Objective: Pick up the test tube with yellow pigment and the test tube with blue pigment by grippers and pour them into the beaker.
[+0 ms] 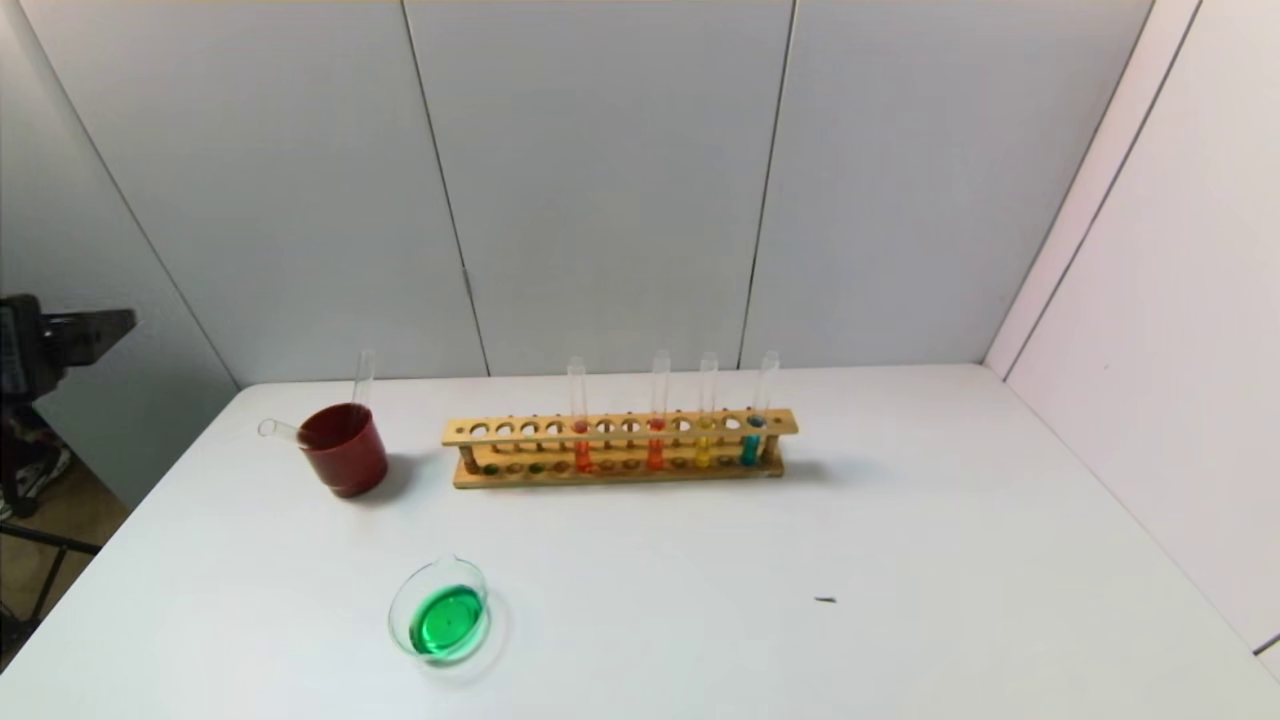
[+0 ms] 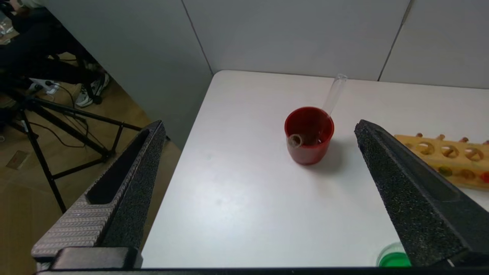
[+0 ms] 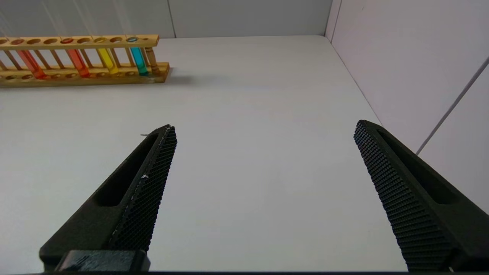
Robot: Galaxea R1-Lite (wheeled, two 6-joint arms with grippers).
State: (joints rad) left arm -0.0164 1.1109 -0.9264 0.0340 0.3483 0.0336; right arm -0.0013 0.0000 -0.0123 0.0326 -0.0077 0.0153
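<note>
The test tube with yellow pigment (image 1: 704, 445) and the test tube with blue pigment (image 1: 752, 440) stand upright near the right end of a wooden rack (image 1: 620, 428). Both also show in the right wrist view, yellow (image 3: 108, 60) and blue (image 3: 138, 59). The beaker (image 1: 440, 612) sits near the table's front left and holds green liquid; its edge shows in the left wrist view (image 2: 393, 259). Only the left gripper shows in the head view. My left gripper (image 2: 259, 130) is open and empty above the table's left part. My right gripper (image 3: 263, 128) is open and empty above the table's right part.
A dark red cup (image 1: 345, 450) left of the rack holds two empty glass tubes (image 1: 363, 378); it also shows in the left wrist view (image 2: 308, 135). Two tubes with orange-red liquid (image 1: 581, 450) stand in the rack. Walls close the back and right. A tripod (image 2: 57, 152) stands left of the table.
</note>
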